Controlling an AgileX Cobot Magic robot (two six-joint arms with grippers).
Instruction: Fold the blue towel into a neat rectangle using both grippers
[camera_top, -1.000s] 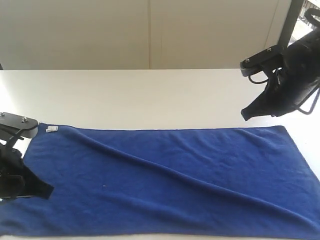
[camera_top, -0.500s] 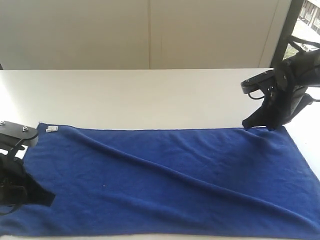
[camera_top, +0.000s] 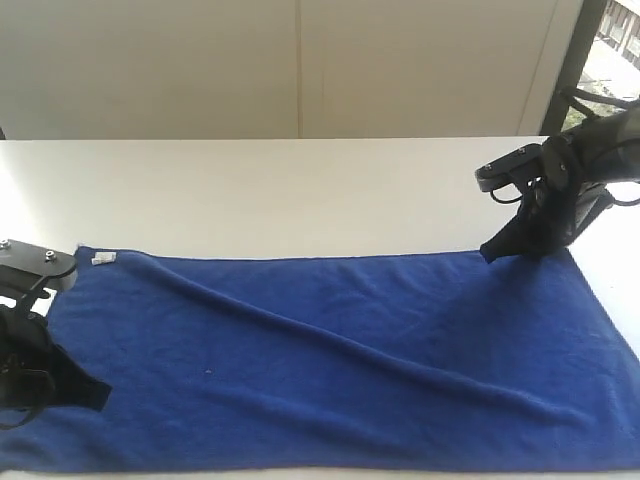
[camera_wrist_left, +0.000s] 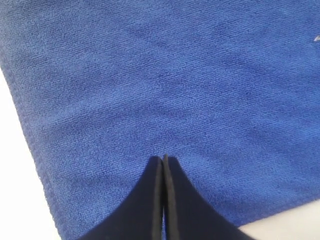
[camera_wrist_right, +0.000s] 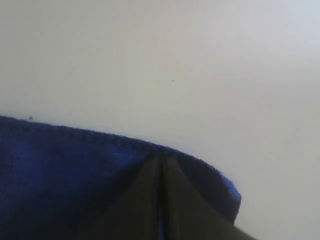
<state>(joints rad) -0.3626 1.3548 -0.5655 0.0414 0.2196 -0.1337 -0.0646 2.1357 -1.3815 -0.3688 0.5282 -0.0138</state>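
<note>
L claw (camera_top: 100, 393) pressed together, over blue towel (camera_top: 330, 360) at 8 o'clock end; R claw (camera_top: 488, 254) pressed together at 2 o'clock corner.

Tally taken from the exterior view and checked against both wrist views.

- One desk (camera_top: 300, 190) is noted, white-topped.
- One blue towel (camera_top: 330, 370) is counted, a single sheet.
- One small white tag (camera_top: 103, 259) is logged at a corner of it.
- One long diagonal ridge (camera_top: 400, 365) is marked across the cloth.
- Two end effectors are counted, one per arm: the left end effector (camera_top: 98, 393) and the right end effector (camera_top: 488, 254).
- Two black fingers (camera_wrist_left: 150, 200) are made out on each, four in all.
</note>
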